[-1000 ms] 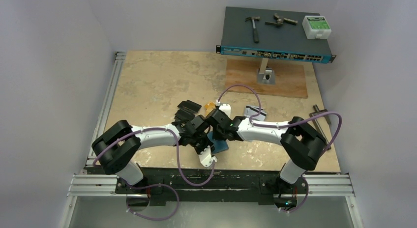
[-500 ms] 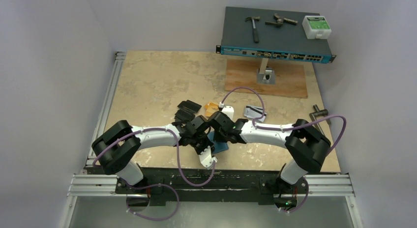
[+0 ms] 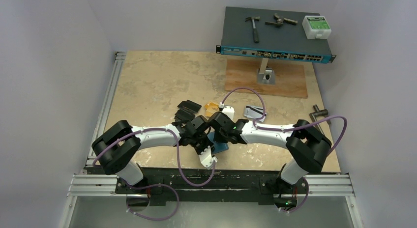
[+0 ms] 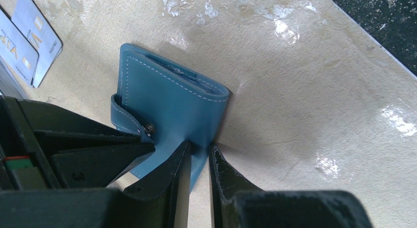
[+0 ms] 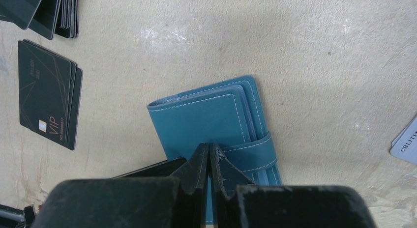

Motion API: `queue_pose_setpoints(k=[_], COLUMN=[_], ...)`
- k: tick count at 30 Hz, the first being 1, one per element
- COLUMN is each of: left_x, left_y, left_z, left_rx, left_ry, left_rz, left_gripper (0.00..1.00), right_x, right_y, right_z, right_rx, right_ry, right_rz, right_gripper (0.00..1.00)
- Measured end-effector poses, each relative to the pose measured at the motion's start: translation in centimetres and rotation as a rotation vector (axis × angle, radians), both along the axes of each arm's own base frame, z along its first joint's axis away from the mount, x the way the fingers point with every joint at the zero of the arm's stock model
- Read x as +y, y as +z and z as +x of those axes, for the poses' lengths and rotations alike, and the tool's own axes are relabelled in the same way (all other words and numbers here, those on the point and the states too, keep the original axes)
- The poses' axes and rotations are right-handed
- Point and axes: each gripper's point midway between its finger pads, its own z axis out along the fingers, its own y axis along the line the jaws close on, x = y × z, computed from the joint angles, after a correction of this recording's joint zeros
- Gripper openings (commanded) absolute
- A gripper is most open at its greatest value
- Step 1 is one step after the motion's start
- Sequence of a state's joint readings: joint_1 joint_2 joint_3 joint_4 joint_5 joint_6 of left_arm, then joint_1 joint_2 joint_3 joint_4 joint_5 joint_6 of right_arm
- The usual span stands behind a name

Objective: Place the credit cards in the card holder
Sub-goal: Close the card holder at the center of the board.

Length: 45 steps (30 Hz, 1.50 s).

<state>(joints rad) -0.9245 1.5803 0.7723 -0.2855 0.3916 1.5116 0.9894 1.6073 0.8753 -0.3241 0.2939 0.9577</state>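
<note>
- The black cards (image 3: pixel 187 109) lie fanned out, well left of the holder. None is loaded yet.
- Your left claw (image 4: pixel 199 148) has not moved in the last second. Its jaws stand a thin slit apart, pinching what looks like the holder's folded edge.
- The orange cards (image 3: pixel 211 108) sit just behind the claws, untouched.
- The holder (image 4: pixel 172 100) lies flat between the two claws, folded shut with its strap (image 5: pixel 253 152) unsnapped. Pale pocket edges show at one side, but you cannot tell whether any card is inside.
- Your right claw (image 5: pixel 207 148) has barely moved. Its jaws are closed on the strap's end. Both claws now meet on the holder, so I judge that opening it is your next step.
- The silver cards (image 3: pixel 254 111) wait off to the right.
</note>
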Motion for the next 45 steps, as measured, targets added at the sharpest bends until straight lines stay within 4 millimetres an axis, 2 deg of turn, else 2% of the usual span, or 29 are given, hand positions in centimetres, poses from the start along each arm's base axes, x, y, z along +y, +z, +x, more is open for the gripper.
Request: queue_pose_setpoints(k=[22, 28, 33, 45], left_x=[0.0, -0.2, -0.1, -0.1], left_y=[0.0, 0.0, 0.0, 0.2], left_z=[0.1, -0.1, -0.1, 0.1], left_rx=[0.014, 0.052, 0.047, 0.034], left_ry=[0.015, 0.012, 0.004, 0.019], left_rz=[0.009, 0.008, 0.014, 0.017], left_gripper=[0.09, 0.09, 0.08, 0.1], right_x=[-0.2, 0.0, -0.1, -0.1], right_y=[-0.9, -1.1, -1.2, -1.2], right_z=[-0.4, -1.5, -1.6, -2.1], right_rx=[-0.016, -0.063, -0.067, -0.06], right_ry=[0.016, 0.048, 0.044, -0.047], right_rz=[0.033, 0.006, 0.006, 0.117], right_gripper=[0.0, 0.0, 0.0, 0.0])
